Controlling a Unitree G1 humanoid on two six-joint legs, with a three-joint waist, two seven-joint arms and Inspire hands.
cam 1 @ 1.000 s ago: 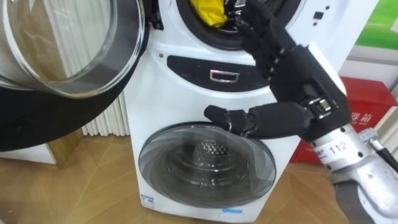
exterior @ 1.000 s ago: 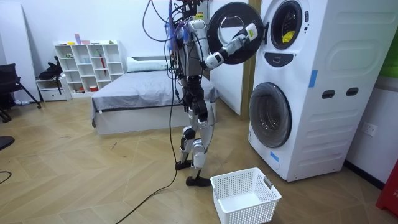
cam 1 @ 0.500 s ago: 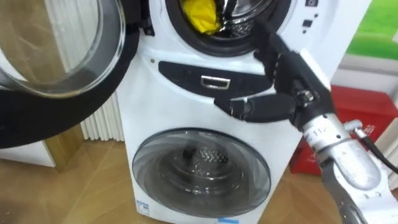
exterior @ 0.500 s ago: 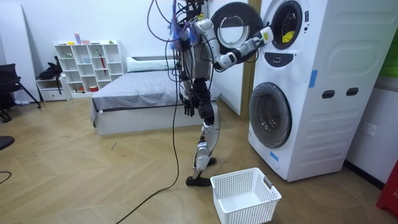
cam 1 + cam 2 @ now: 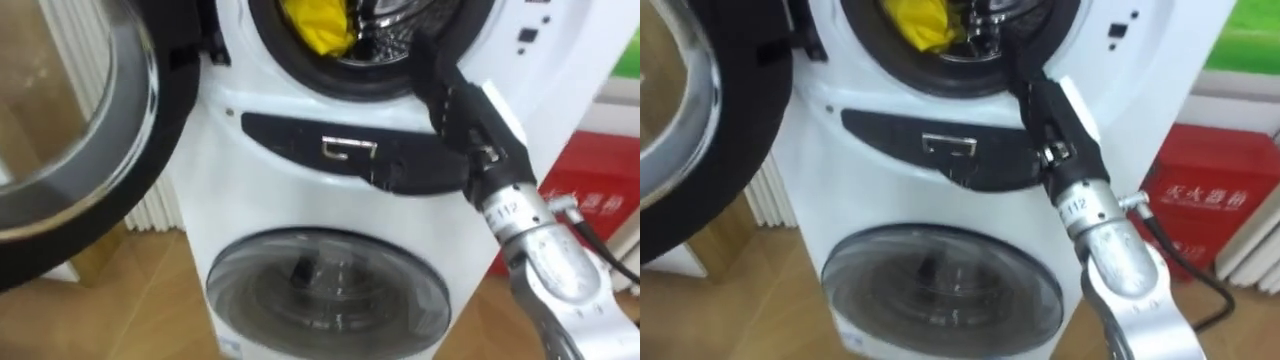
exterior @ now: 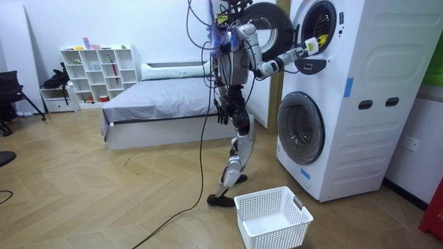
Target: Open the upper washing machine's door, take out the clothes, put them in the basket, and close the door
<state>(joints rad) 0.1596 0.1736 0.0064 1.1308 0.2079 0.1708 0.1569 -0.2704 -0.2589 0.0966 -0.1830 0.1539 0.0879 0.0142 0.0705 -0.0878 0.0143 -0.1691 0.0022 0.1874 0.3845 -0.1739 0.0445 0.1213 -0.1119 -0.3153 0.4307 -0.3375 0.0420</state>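
Crumpled yellow cloth (image 5: 318,24) in white washing machine's (image 5: 555,75) upper drum, left side, long axis roughly upright; black right hand (image 5: 455,95) spread wide at drum's near rim, empty.

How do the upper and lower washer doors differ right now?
The upper door is swung open to the left; the lower door is shut. The upper door's opening shows a yellow cloth, right hand at its rim; the lower door's glass shows no cloth. Both are round with dark rims.
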